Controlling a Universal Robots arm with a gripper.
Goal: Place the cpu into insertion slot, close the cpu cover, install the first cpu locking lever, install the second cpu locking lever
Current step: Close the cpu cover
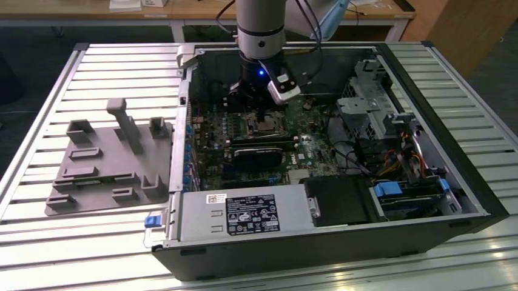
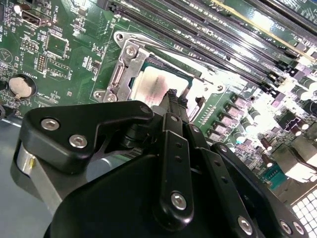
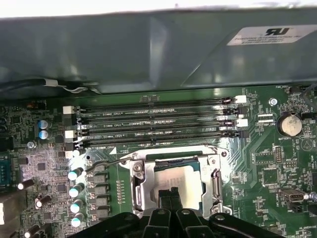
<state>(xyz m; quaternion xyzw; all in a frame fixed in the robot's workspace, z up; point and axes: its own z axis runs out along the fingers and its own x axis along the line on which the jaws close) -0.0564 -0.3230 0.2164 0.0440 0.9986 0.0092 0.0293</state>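
The cpu [image 3: 189,177] lies in the insertion slot [image 1: 265,127] on the green motherboard, its dull silver top [image 2: 150,82] facing up. Around it sits the silver cpu cover [image 3: 137,184], and the chip shows through its window; in the second wrist view the frame [image 2: 130,62] looks flat on the socket. My gripper [image 3: 169,192] is shut with nothing between its black fingers. Its tips are on or just above the chip's top [image 2: 172,95]. A thin wire locking lever [image 3: 106,161] juts out from one side of the socket. In the exterior view the gripper [image 1: 261,115] reaches down into the open case.
Long memory slots [image 3: 158,121] run just beyond the socket, below the case wall [image 3: 148,49]. A row of capacitors [image 3: 75,191] stands beside the lever. A black card [image 1: 257,154], the power supply [image 1: 242,215] and drive bays [image 1: 409,194] crowd the case. A grey fixture [image 1: 105,163] lies at the exterior view's left.
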